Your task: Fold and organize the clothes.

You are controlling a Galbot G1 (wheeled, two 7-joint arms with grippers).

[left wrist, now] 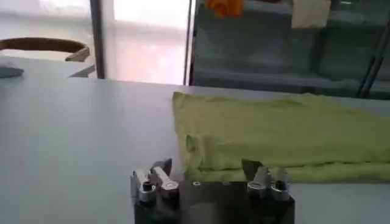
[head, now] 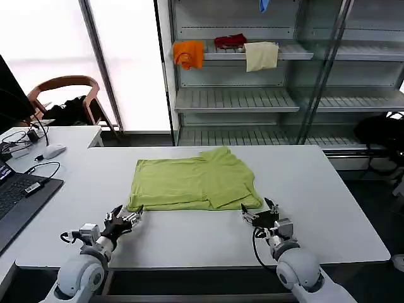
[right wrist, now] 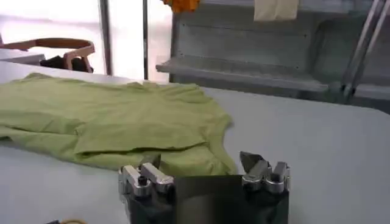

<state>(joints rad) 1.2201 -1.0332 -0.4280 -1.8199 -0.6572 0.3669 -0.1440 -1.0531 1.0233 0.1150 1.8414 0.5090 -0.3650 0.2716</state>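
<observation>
Down at the near edge of the table (head: 189, 243), both grippers sat low and spread wide — the left gripper (head: 129, 216) just off the shirt's (head: 192, 183) near left corner, its jaws released and holding nothing, the right gripper (head: 259, 211) just off the near right corner, likewise unclenched and empty. From the left wrist, the fingertips (left wrist: 159, 167) stood apart just short of the shirt's (left wrist: 274, 131) folded hem; from the right wrist, the fingers (right wrist: 250, 161) bracketed the shirt's (right wrist: 109, 119) near corner, not yet gripping it. The shirt itself lay flat in the middle of the table, partly folded, with a sleeve flap doubled over on the right side. Off to the left sat a keyboard (head: 16, 196), a mouse (head: 53, 151) and cables — well apart from the shirt. Beyond the table stood a chair (head: 66, 95) by the window, and on the shelf (head: 237, 100) unit behind hung an orange cloth (head: 188, 53) and a cream cloth (head: 261, 55).
</observation>
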